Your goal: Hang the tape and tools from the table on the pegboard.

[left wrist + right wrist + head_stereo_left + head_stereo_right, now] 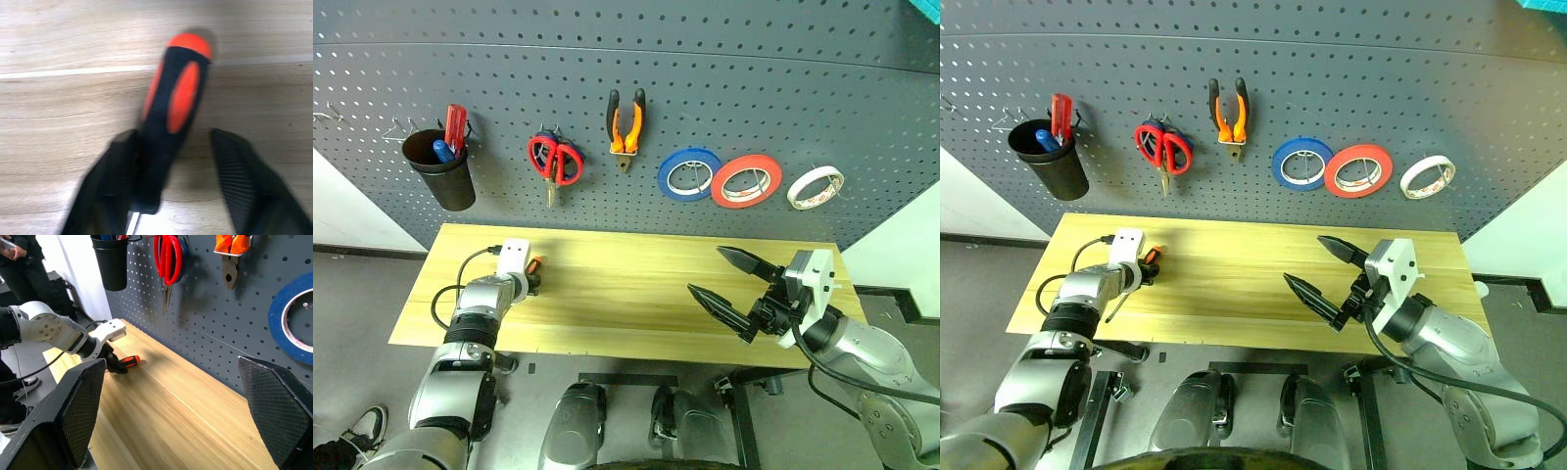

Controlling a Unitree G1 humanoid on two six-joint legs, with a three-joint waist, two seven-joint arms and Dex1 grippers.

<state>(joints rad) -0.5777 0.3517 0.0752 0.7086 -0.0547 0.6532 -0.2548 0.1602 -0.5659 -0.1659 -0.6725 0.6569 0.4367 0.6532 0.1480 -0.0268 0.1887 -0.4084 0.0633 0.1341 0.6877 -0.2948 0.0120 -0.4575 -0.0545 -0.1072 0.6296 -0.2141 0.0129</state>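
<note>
A screwdriver (176, 98) with an orange-and-black handle lies on the left part of the light wooden table (636, 304). My left gripper (173, 137) is low over it, open, with the handle between its fingers: one finger rests against the handle, the other stands a little apart. My right gripper (707, 270) hovers wide open and empty above the table's right half. On the dark pegboard (724, 78) hang the red-handled scissors (554, 160), the pliers (626, 127) and the cream-white tape (815, 187).
A blue roll (689, 174) and a red-orange roll (745, 181) hang between the pliers and the tape. A black cup (441, 168) holding red and blue handles hangs at the pegboard's left. A person (14, 254) stands beyond the table's left end.
</note>
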